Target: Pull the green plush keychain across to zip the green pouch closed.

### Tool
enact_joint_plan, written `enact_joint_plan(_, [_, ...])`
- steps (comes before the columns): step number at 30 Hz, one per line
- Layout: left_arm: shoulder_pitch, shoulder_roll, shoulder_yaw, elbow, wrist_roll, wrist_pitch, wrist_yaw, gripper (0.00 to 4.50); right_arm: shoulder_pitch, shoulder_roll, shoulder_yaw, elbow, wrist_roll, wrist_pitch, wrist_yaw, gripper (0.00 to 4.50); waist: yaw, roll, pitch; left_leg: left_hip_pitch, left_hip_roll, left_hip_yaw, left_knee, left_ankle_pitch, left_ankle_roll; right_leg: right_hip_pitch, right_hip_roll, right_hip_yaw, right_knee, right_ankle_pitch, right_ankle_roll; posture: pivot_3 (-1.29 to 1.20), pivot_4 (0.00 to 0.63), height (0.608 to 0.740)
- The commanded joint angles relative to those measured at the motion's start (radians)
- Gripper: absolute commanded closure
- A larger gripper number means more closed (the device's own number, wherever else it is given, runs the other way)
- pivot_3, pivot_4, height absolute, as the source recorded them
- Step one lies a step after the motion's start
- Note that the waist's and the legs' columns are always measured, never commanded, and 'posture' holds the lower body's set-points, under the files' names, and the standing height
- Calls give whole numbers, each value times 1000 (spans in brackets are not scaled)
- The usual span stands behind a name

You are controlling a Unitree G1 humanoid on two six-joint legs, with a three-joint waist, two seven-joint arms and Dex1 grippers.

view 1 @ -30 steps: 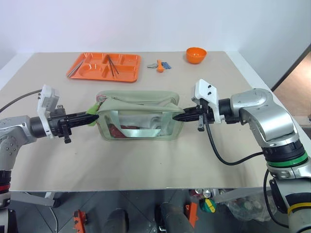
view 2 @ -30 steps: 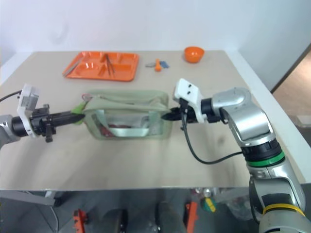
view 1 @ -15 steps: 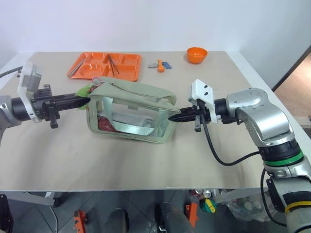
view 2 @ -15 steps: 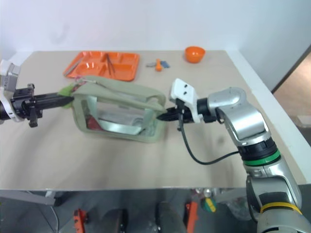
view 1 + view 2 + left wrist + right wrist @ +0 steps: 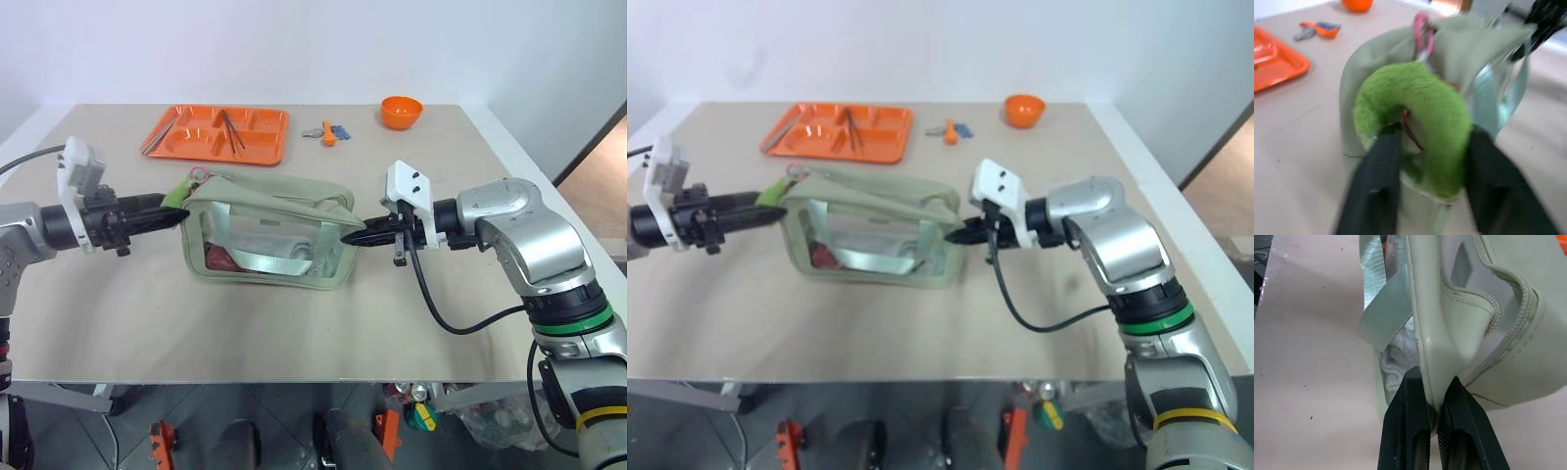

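Pinching the right end of the pouch (image 5: 269,235), the right gripper (image 5: 1434,423) has its fingers pressed tight on a fold of the fabric, basically anchoring that corner. Over on the other side, the left gripper (image 5: 1425,171) has its fingers spread either side of the keychain (image 5: 1418,115), and the wrist view is too blurry to say if they're actually squeezing the plush or just sitting around it, so I can't tell if it's got a real hold. The keychain sits at the pouch's left end, right by the gripper tip, with a pink ring (image 5: 199,175) next to it. So it looks to me like the pull is not done yet, since the plush is all the way at the far end from the anchored corner. From the right wrist view the zipper line near that end looks open, though the top is wrinkled so I wouldn't swear to it. What's left is probably pulling the plush across to close the zipper. Pouch sits mid table (image 5: 323,338), tray (image 5: 220,135) and bowl (image 5: 402,111) way back.
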State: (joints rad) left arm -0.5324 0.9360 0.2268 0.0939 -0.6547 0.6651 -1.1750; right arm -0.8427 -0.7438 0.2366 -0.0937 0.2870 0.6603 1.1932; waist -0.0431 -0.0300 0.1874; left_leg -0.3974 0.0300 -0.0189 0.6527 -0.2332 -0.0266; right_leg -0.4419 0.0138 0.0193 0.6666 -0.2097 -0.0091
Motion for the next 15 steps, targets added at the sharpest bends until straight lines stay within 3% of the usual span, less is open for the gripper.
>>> enact_joint_plan(1, [9, 5, 30, -50, -33, 10, -19, 1534, -16, -21, -18, -10, -6, 0, 1, 4500, 0, 0, 0, 0, 0, 0, 0, 0, 0, 0, 0, 0, 0, 0, 0, 0, 150, 740])
enact_joint_plan(15, [80, 100, 129, -79, -100, 69, -84, 1534, -21, -16, -8, -1, -11, -6, 6, 4500, -1, 0, 0, 0, 0, 0, 0, 0, 0, 0, 0, 0, 0, 0, 0, 0, 150, 740])
